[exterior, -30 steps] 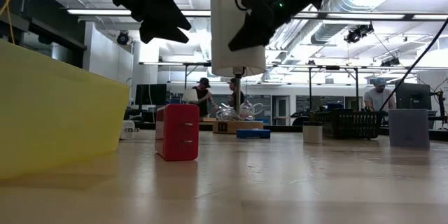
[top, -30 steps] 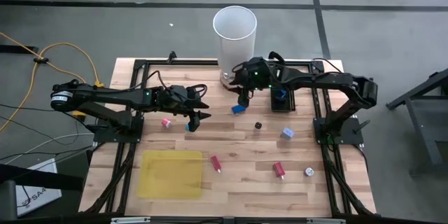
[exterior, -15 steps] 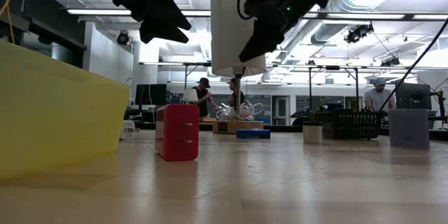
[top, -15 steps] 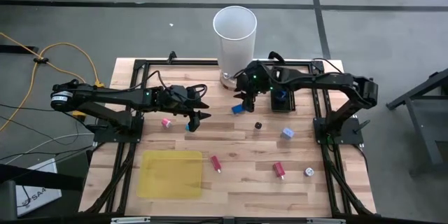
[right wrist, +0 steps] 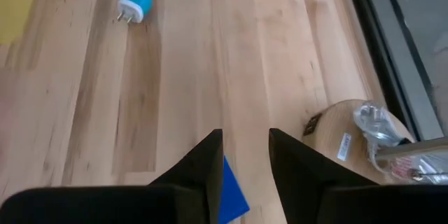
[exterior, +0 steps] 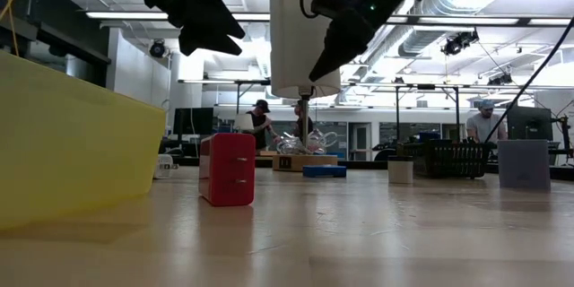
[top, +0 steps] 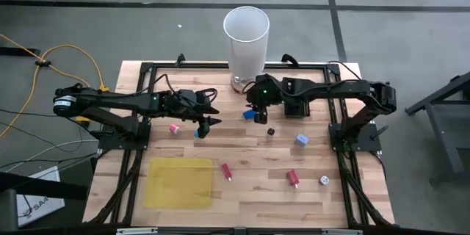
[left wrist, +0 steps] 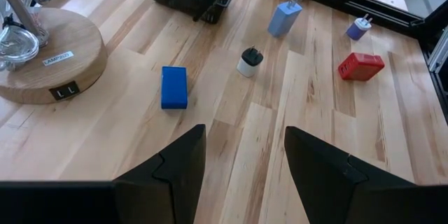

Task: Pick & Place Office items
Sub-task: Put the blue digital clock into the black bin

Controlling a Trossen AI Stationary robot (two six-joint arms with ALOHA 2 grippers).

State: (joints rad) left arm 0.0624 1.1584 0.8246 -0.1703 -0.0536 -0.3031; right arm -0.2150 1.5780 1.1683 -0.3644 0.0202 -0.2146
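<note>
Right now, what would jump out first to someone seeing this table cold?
The tall white cylinder standing at the table's far edge, and the yellow bin at the near left. Between them both arms meet mid-table: the right hand hangs over a blue block, the left hand open near a pink piece.

The left arm reaches in from the table's left edge, stretched almost level toward the middle, its wrist bent so the left gripper (top: 206, 123) points down and slightly inward. It hangs clear of the tabletop, and the left wrist view shows its two dark fingers (left wrist: 168, 175) parted with a wide gap and nothing between them. The right arm folds from its base at the right edge, elbow out, forearm running leftward across the far half of the table. The right gripper (top: 258, 107) hangs above the wood, its fingers (right wrist: 201, 168) separated by a narrower gap, empty.
</note>
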